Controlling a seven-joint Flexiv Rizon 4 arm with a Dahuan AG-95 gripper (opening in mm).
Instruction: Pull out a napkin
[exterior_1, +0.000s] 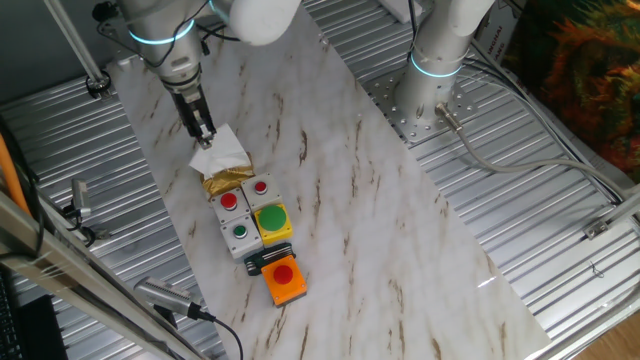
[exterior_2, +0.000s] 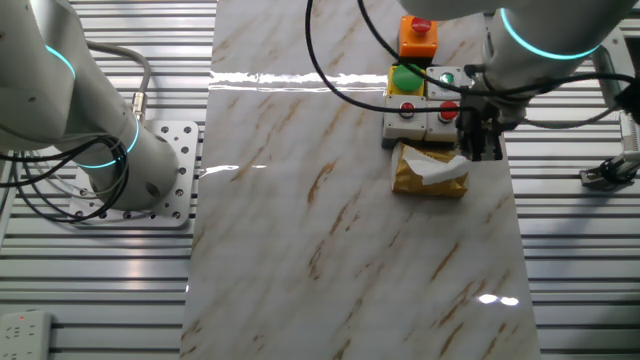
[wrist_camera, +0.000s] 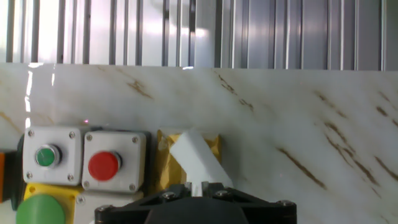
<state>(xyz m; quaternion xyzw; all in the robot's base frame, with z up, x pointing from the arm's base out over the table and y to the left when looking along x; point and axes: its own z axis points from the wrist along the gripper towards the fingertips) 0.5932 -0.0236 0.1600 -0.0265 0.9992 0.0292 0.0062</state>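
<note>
The gripper (exterior_1: 205, 138) stands upright, fingers pinched onto the white napkin (exterior_1: 222, 152), which rises from the gold foil packet (exterior_1: 226, 180) just below it, so a lift should draw the sheet free.

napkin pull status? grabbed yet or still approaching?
Done: the gripper has reached the napkin, fingers closed on its upper edge. In hand: the white sheet stands up out of the gold packet in the hand view, so it is partly drawn. Left: its lower end still sits in the packet; it needs lifting clear.
</note>
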